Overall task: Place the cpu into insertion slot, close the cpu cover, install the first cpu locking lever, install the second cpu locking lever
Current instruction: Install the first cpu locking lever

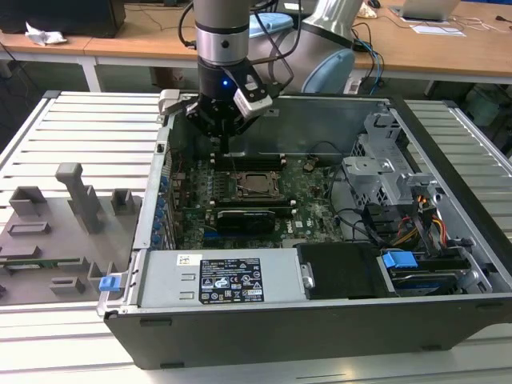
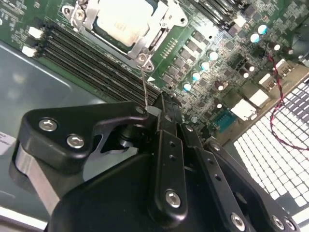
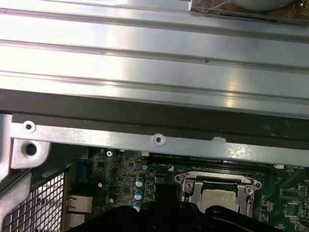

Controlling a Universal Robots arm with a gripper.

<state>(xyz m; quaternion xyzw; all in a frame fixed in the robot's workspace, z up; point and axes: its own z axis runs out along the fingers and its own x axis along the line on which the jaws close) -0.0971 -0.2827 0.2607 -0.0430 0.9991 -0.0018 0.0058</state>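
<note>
Nearest in the exterior view, the black front wall of the open computer case (image 1: 280, 336) runs across, with the grey power supply (image 1: 220, 280) just behind it. To the exterior view's left, a grey fixture tray (image 1: 56, 232) lies on the ribbed metal desk (image 1: 88, 120), well apart from the case interior.

Mid-case, the green motherboard (image 1: 240, 196) lies flat. A long black card (image 1: 246, 218) sits on its near side. Just beyond it, the cpu (image 1: 258, 184) is seated in the insertion slot (image 1: 240, 190), its silvery top visible in both wrist views (image 2: 123, 19) (image 3: 219, 198). The cpu cover (image 2: 159, 26) lies closed around it, its frame bordering the chip on all sides. A thin wire locking lever (image 2: 144, 87) rises from the socket corner towards the hand.

The hand (image 1: 222, 128) hangs above the far edge of the board, between the socket and the case's far wall. In the second wrist view its black fingers (image 2: 166, 145) appear drawn together near the lever's upper end; whether they grip the wire cannot be told.

Room is tight: memory slots (image 2: 91, 63) lie beside the socket, and the case rim (image 3: 154, 140) is close behind.
</note>
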